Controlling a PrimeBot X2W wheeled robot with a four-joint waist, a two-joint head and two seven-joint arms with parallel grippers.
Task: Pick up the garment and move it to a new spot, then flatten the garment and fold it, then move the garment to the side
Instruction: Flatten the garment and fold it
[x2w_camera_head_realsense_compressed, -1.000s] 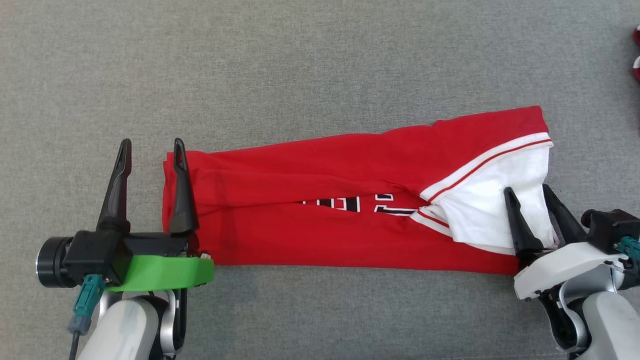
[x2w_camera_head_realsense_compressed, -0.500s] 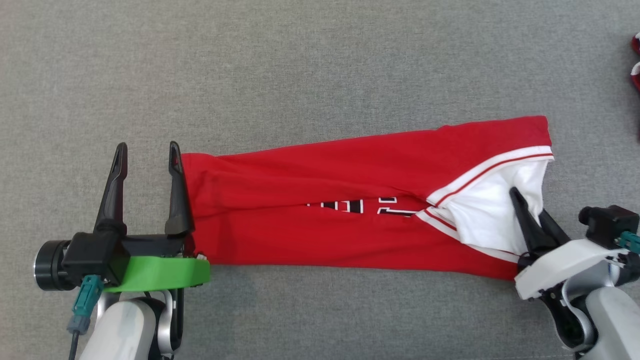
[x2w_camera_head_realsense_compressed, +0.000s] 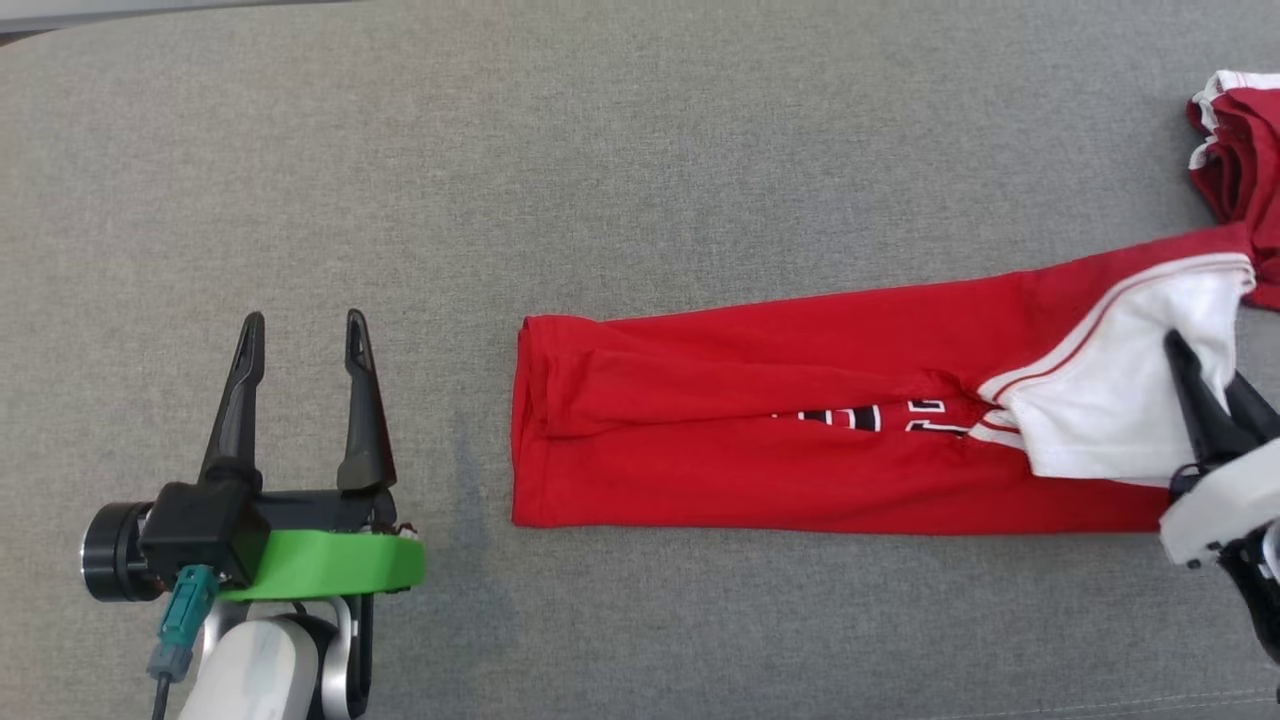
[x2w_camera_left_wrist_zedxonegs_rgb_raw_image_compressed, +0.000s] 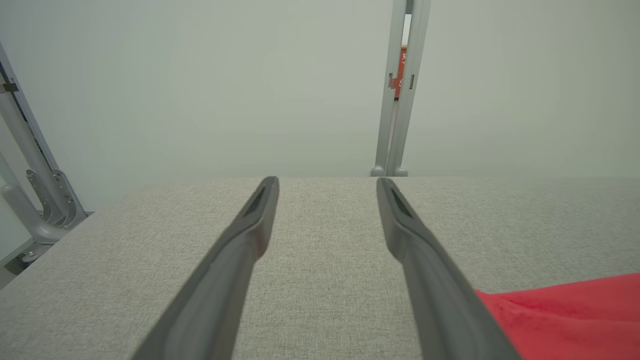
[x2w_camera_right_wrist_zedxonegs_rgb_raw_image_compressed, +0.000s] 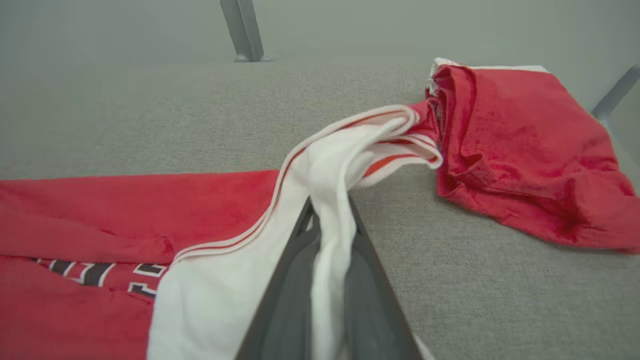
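The right pincer (x2w_camera_head_realsense_compressed: 1200, 362) is pressed together on a fold of the white sleeve panel (x2w_camera_head_realsense_compressed: 1100, 410) at the right end of the garment (x2w_camera_head_realsense_compressed: 760, 460). In the right wrist view the white cloth runs up between its two dark fingers (x2w_camera_right_wrist_zedxonegs_rgb_raw_image_compressed: 280, 300) and drapes over their tips. Its pale wrist comes in from below the garment's right end, with the fingers slanting up across the white cloth.

The left pincer (x2w_camera_head_realsense_compressed: 303, 320) is spread wide and holds nothing. It sits well apart from the garment's left end, its fingers pointing away from the robot and well above the grey surface (x2w_camera_head_realsense_compressed: 600, 200). A green band (x2w_camera_head_realsense_compressed: 320, 562) wraps its wrist.

The garment lies as a long red folded strip across the surface. Its far right corner touches a crumpled red heap (x2w_camera_head_realsense_compressed: 1240, 150) with white trim. Black block lettering (x2w_camera_head_realsense_compressed: 870, 416) edged in white peeks from the fold near the white panel, too hidden to read.
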